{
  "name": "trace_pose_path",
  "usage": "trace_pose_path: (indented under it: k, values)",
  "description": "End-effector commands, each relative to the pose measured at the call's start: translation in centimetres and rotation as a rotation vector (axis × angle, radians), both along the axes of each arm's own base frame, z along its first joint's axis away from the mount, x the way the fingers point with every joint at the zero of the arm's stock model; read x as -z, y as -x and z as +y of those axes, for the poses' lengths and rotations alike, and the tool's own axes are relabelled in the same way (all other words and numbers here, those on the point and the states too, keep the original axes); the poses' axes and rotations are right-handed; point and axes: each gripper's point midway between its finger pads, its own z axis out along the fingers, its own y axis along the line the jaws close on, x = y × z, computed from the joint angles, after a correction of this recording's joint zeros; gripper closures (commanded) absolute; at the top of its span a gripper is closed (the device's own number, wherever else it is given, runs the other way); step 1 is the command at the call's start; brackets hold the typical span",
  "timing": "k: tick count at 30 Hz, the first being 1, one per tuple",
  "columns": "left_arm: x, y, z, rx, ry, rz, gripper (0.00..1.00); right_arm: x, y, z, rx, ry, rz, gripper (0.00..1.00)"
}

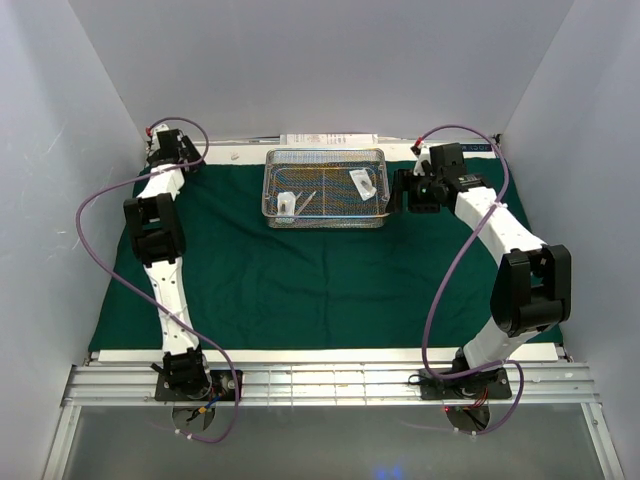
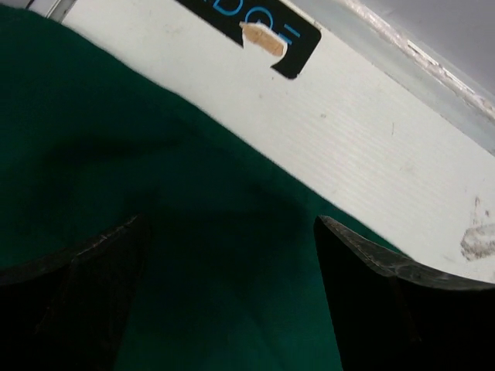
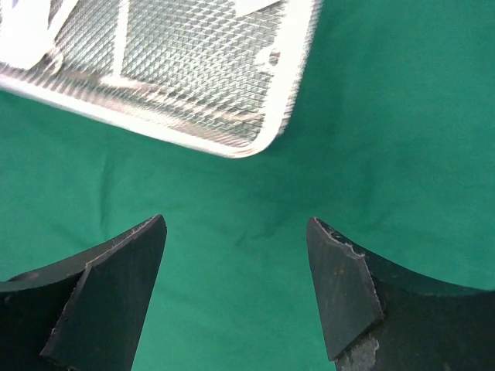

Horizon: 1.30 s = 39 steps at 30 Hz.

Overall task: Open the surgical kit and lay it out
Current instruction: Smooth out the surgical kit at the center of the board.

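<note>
- My right gripper (image 3: 236,222), released and empty, hangs just beside the tray (image 3: 193,85) corner.
- My left gripper (image 2: 232,220), spread wide, hangs over the cloth (image 2: 93,154) edge, well left of the tray.

Plain white walls (image 1: 320,60), white tabletop (image 1: 350,354), even light

Dark green cloth wrap (image 1: 300,290) spread over bench (image 1: 330,354). Rectangular silver wire-mesh tray (image 1: 325,187) on cloth, far centre. In tray: small white packet (image 1: 286,203) near left, second small white packet (image 1: 362,182) far right, thin tweezers (image 1: 306,201) between them. Right jaws just right of tray; left jaws over cloth's far left corner.
</note>
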Motion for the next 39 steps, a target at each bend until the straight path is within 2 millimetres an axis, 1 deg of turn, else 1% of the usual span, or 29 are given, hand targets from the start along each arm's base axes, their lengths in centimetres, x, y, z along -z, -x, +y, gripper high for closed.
trace_pose_path:
  k: [1,2,3,4,5,6,7,8,9,10,11,13,14,15,16,18,19,20,21,22,23,26,28,29,31,35,36,37,39]
  values:
    - [-7.8,2.0,-0.4,-0.018,0.030,-0.040,0.02,-1.7,-2.0,-4.5,0.193,0.066,-0.050,0.21]
    - [-7.3,3.0,-0.8,-0.028,0.047,-0.017,0.02,-0.9,-1.6,-5.7,0.266,0.058,-0.014,0.21]
    - [-9.0,4.0,-1.1,-0.040,0.057,-0.020,0.02,-0.5,-1.7,-7.2,0.326,0.058,-0.001,0.22]
    - [-9.4,4.6,-1.5,-0.042,0.076,-0.017,0.02,-0.1,-1.8,-9.7,0.411,0.052,0.017,0.24]
    - [-9.6,5.4,-1.8,-0.051,0.095,-0.009,0.02,0.4,-1.7,-10.8,0.450,0.049,0.034,0.25]
    - [-9.6,6.8,-2.5,-0.072,0.135,0.015,0.02,0.7,-1.8,-12.4,0.505,0.062,0.042,0.25]
    - [-9.6,7.5,-2.7,-0.085,0.153,0.024,0.02,0.6,-2.2,-13.6,0.534,0.071,0.036,0.26]
    - [-9.4,8.1,-3.3,-0.081,0.174,0.039,0.02,1.1,-2.7,-15.3,0.577,0.115,0.036,0.28]
    - [-8.8,8.9,-4.0,-0.079,0.189,0.067,0.02,0.0,-3.8,-16.9,0.619,0.174,-0.007,0.29]
    - [-9.3,9.3,-4.4,-0.079,0.197,0.060,0.02,-0.1,-4.4,-17.8,0.617,0.221,-0.024,0.31]
    - [-9.2,9.6,-4.7,-0.083,0.194,0.067,0.02,0.3,-5.5,-18.4,0.617,0.252,-0.036,0.32]
    - [-8.7,10.6,-5.4,-0.079,0.196,0.093,0.02,-0.4,-7.4,-19.9,0.613,0.321,-0.094,0.35]
    - [-8.4,11.0,-5.7,-0.076,0.199,0.105,0.02,0.7,-8.1,-20.5,0.613,0.343,-0.079,0.38]
    - [-8.2,11.3,-6.1,-0.072,0.203,0.117,0.02,0.8,-9.0,-20.8,0.611,0.346,-0.095,0.42]
    - [-8.0,11.8,-6.6,-0.063,0.213,0.129,0.02,1.5,-10.1,-21.5,0.601,0.352,-0.090,0.46]
    - [-7.9,12.1,-7.3,-0.051,0.213,0.135,0.02,2.2,-11.2,-21.9,0.586,0.355,-0.084,0.46]
    - [-7.8,12.3,-7.5,-0.048,0.208,0.141,0.02,1.9,-12.2,-22.5,0.588,0.352,-0.098,0.46]
    - [-7.7,12.6,-7.7,-0.041,0.204,0.146,0.02,3.5,-12.7,-22.6,0.567,0.352,-0.072,0.46]
    - [-7.7,12.6,-7.9,-0.032,0.208,0.148,0.02,3.8,-13.1,-22.8,0.555,0.351,-0.073,0.46]
    - [-7.6,12.7,-8.1,-0.027,0.209,0.152,0.02,3.5,-14.0,-23.2,0.557,0.348,-0.087,0.46]
    - [-7.5,12.9,-8.2,-0.023,0.207,0.156,0.02,4.9,-14.3,-23.2,0.535,0.350,-0.066,0.46]
    - [-7.0,13.5,-8.7,-0.012,0.206,0.175,0.02,6.3,-15.5,-23.0,0.490,0.332,-0.057,0.44]
    - [-6.9,13.7,-9.0,-0.003,0.195,0.183,0.02,7.1,-15.9,-22.7,0.463,0.325,-0.048,0.42]
    - [-6.8,13.8,-8.9,-0.006,0.195,0.187,0.02,7.9,-16.1,-22.7,0.461,0.326,-0.037,0.41]
    - [-6.5,14.0,-9.2,0.001,0.192,0.198,0.02,8.5,-16.1,-22.9,0.458,0.336,-0.031,0.39]
    - [-6.5,14.2,-9.3,0.008,0.178,0.207,0.02,10.2,-15.8,-23.2,0.424,0.367,-0.002,0.37]
    - [-6.5,14.2,-9.3,0.008,0.176,0.208,0.02,10.3,-15.8,-23.3,0.421,0.372,0.001,0.37]
    - [-6.2,14.3,-9.3,0.008,0.175,0.212,0.02,11.0,-15.6,-23.4,0.418,0.378,0.016,0.37]
    - [-5.9,14.3,-9.3,0.011,0.171,0.221,0.02,11.5,-15.3,-23.5,0.416,0.382,0.036,0.37]
